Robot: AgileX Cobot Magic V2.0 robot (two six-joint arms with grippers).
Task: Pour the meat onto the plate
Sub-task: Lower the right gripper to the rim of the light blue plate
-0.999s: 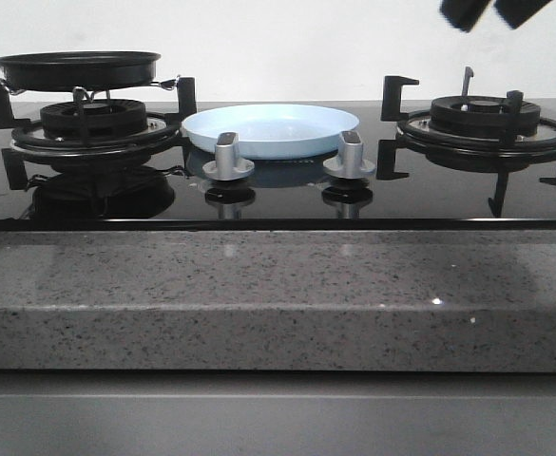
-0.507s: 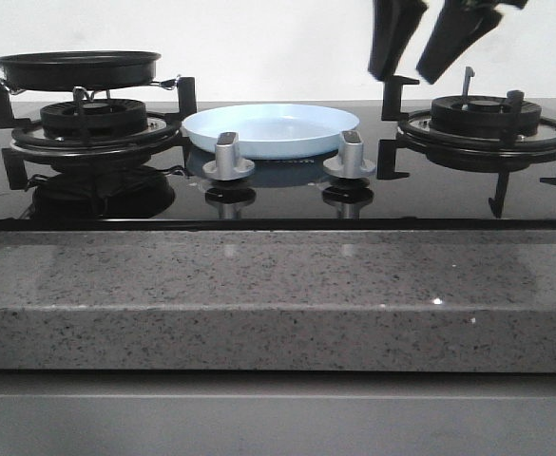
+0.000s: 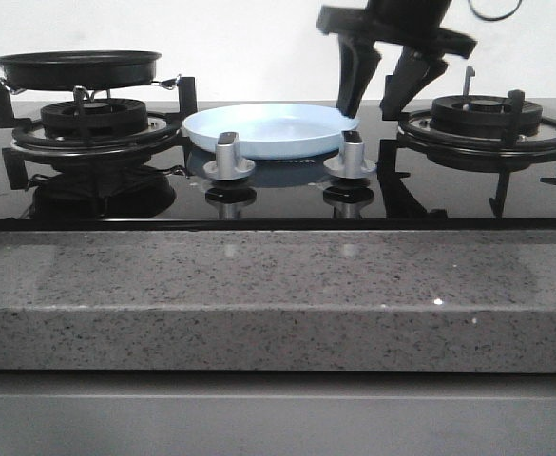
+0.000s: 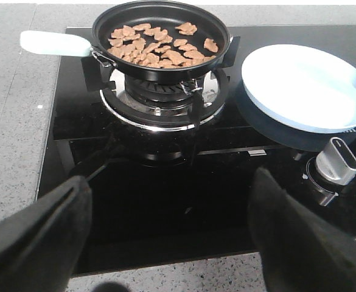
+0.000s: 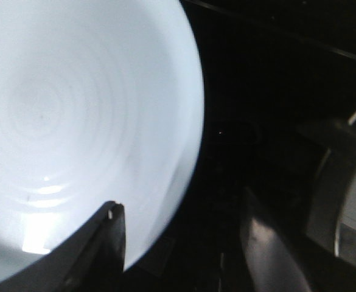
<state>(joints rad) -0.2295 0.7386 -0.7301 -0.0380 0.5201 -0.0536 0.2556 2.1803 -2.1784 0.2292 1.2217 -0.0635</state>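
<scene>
Meat (image 4: 156, 47) lies heaped in the black frying pan (image 4: 159, 36) on the burner just beside the plate (image 3: 270, 129); none is on the plate yet. The right end effector (image 3: 380, 95), jaws spread and holding nothing, hangs over the plate's rim on the side away from the pan. The left end effector (image 4: 165, 237) also gapes empty, well short of the pan. Judged step: reaching for the plate. Next, those jaws must straddle the rim and close. Half a second ago the right end effector was higher and farther from the plate.
</scene>
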